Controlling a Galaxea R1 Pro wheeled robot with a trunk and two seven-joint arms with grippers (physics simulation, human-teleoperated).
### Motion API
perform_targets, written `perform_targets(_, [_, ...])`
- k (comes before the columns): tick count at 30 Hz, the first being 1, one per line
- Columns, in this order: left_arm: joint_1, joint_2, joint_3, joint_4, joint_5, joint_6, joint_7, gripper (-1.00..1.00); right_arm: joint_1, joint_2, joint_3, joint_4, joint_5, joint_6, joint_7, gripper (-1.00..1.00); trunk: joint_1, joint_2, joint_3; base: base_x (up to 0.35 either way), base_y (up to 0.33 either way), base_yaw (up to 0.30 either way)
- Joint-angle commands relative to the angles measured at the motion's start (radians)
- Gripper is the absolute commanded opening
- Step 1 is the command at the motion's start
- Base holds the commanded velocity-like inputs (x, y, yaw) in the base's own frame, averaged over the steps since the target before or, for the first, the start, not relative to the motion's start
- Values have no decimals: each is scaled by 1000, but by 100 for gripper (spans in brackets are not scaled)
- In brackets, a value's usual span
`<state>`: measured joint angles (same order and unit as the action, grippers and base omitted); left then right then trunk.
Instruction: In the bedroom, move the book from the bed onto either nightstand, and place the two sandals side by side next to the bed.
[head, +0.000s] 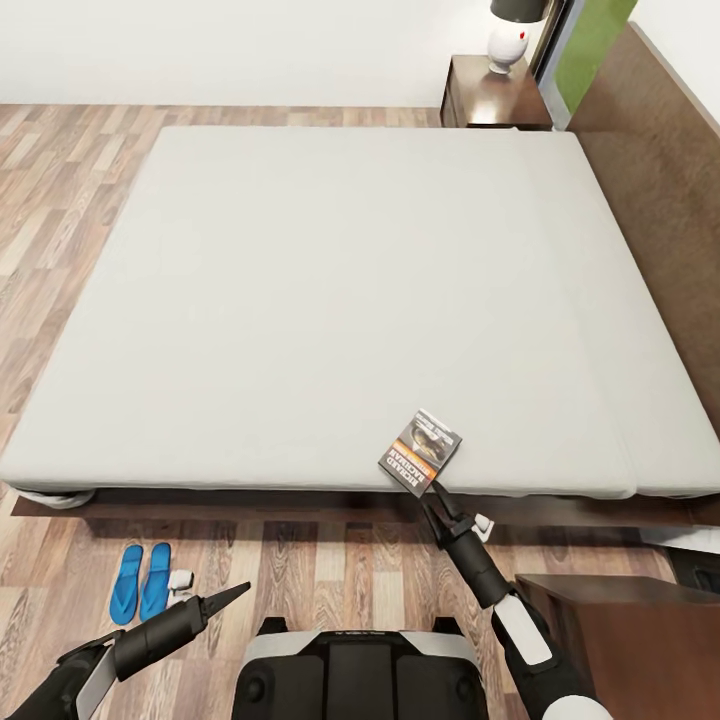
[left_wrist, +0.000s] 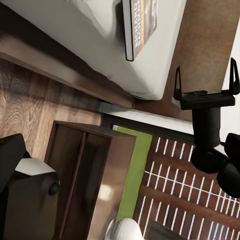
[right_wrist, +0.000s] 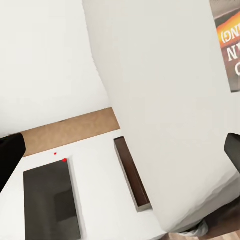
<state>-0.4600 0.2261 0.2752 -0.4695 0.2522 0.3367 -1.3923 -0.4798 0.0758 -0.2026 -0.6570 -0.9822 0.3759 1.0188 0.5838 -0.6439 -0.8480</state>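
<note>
While the right tool (head: 434, 497) nears the book (head: 420, 451), sandals (head: 141, 581) lie paired

We observed even, diffuse lighting with no single visible source. The mattress (head: 330, 300) rendered bright and nearly flat, with a narrow soft shadow beneath its front edge on the plank floor (head: 330, 570). The glossy top of the far nightstand (head: 495, 98) carried a faint sheen. Head view edges were sharp, with wide-angle stretching. In the right wrist view, the book (right_wrist: 227, 45) appeared slightly soft at close range.
</note>
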Motion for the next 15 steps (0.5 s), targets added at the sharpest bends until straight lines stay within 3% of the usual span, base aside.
perform_targets(1, [0, 0, 1, 0, 1, 11, -3, 100, 0, 1, -3, 0, -3, 9, 2, 100, 4, -8, -4, 0, 0, 0])
perform_targets(15, [0, -1, 1, 0, 1, 11, -3, 100, 0, 1, -3, 4, -2, 9, 1, 100, 58, -106, -48, 0, 0, 0])
